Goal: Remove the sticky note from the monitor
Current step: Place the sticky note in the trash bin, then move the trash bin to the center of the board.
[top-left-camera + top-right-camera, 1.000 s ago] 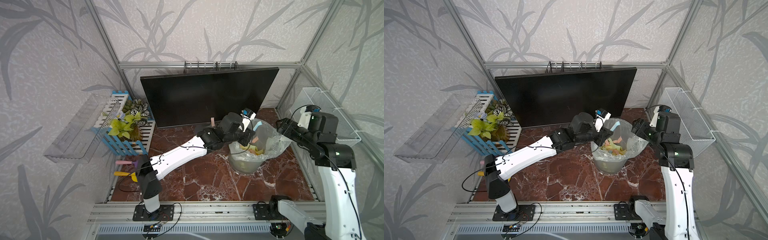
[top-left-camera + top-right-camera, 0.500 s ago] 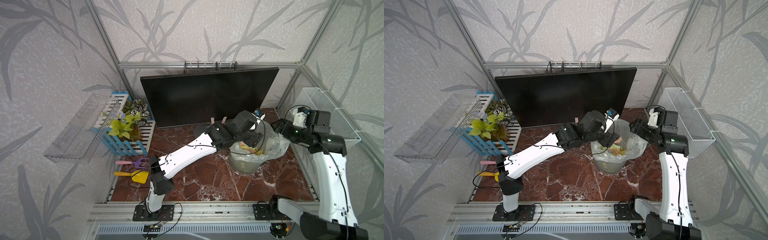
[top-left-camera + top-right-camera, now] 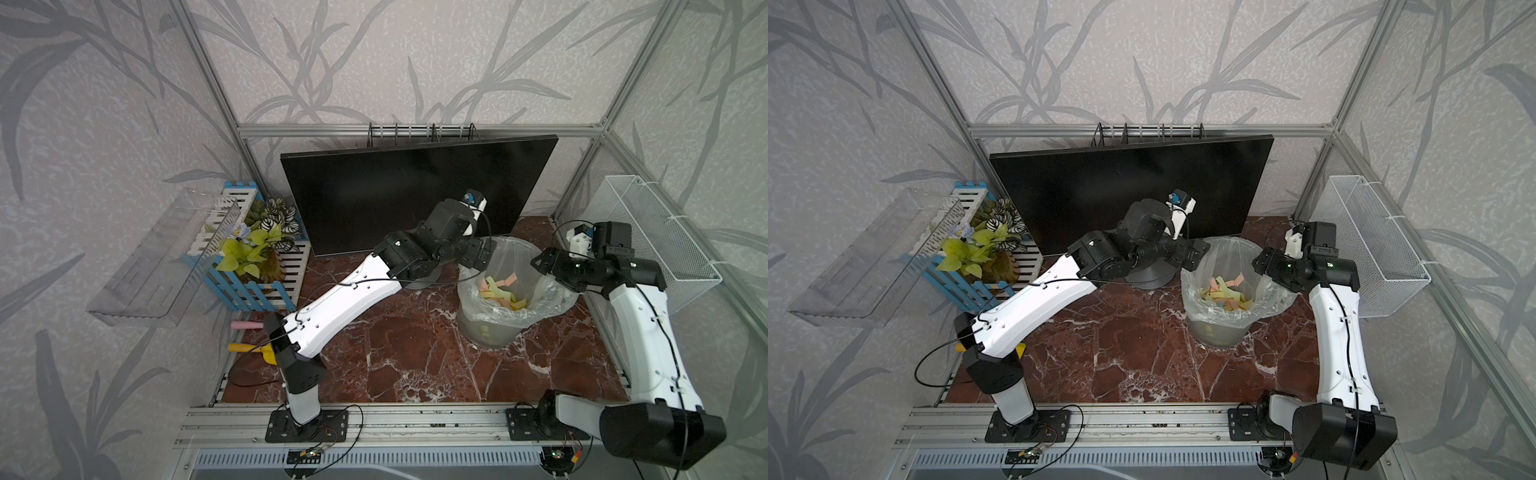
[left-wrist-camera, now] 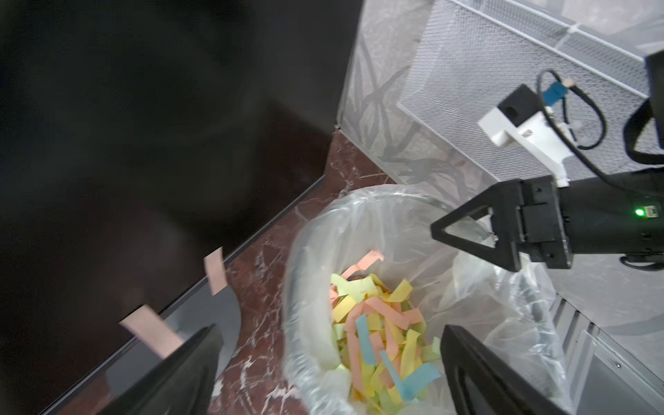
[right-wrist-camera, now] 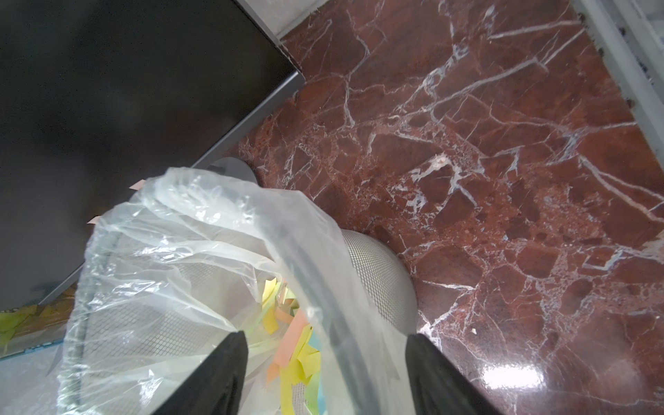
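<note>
A red-brown marble bench [image 3: 415,353] carries a wide, flat black monitor [image 3: 395,195] along its far side. A grey mesh waste bin lined in clear plastic [image 3: 490,332] is parked just in front of the screen's right end, close enough, it seems, that anything peeled off has only a short trip to make. The left claw [image 3: 478,255], reaching in from the near left, hangs over the bin's far-left rim with its jaws spread wide and nothing between them, a posture that reads as a drop into the bin. The right claw [image 3: 540,264] sits at the bin's right rim, its fingers [image 5: 222,373] apart and straddling the liner's edge without visibly pinching it, probably to keep the mouth open. Inside lie loose yellow, pink and blue paper strips [image 4: 373,323]. A small pink sticky note [image 4: 215,269] clings to the monitor's lower edge, just left of the bin, as the left wrist view shows. A second, blurrier pink strip [image 4: 151,332] shows beside it, so the job looks unfinished.
</note>
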Tool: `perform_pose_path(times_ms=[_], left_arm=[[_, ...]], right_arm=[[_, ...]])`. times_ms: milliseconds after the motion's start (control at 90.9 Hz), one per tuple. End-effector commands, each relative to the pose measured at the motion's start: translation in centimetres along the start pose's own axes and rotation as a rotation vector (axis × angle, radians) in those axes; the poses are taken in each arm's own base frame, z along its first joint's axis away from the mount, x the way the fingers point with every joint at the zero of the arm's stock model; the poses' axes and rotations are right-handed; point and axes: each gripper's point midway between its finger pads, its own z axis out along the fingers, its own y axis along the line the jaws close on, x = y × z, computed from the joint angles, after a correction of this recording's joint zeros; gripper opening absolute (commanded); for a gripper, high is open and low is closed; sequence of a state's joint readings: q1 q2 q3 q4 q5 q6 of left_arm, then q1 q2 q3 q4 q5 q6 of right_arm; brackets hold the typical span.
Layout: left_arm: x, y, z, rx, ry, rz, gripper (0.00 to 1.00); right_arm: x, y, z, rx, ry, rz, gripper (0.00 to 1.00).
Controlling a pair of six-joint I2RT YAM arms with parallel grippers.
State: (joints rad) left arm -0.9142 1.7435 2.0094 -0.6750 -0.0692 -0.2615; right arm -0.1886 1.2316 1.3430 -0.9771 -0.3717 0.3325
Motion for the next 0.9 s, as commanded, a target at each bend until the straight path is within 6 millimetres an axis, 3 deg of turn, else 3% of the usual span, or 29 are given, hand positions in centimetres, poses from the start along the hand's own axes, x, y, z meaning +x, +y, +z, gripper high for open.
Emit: perform_pose_path(times_ms=[0, 209, 429, 891], left_arm=[[-0.5, 2.5, -1.9, 0.0, -0.049, -0.099, 1.0], [-0.1, 5.5, -4.2, -0.047, -0.084, -0.141, 1.0], [-0.4, 6.9, -5.7, -0.076, -0.114, -0.161, 1.0], [-1.7, 8.2, -8.7, -0.104, -0.184, -0.18, 1.0]], right_arm=[[0.9, 0.7, 0.8, -0.025, 0.045, -0.035, 0.69], [3.5, 2.5, 2.1, -0.037, 0.118, -0.102, 0.56], [6.6, 5.3, 3.0, -0.064, 0.183, -0.173, 0.53], [13.6, 15.6, 4.7, -0.167, 0.28, -0.379, 0.53]])
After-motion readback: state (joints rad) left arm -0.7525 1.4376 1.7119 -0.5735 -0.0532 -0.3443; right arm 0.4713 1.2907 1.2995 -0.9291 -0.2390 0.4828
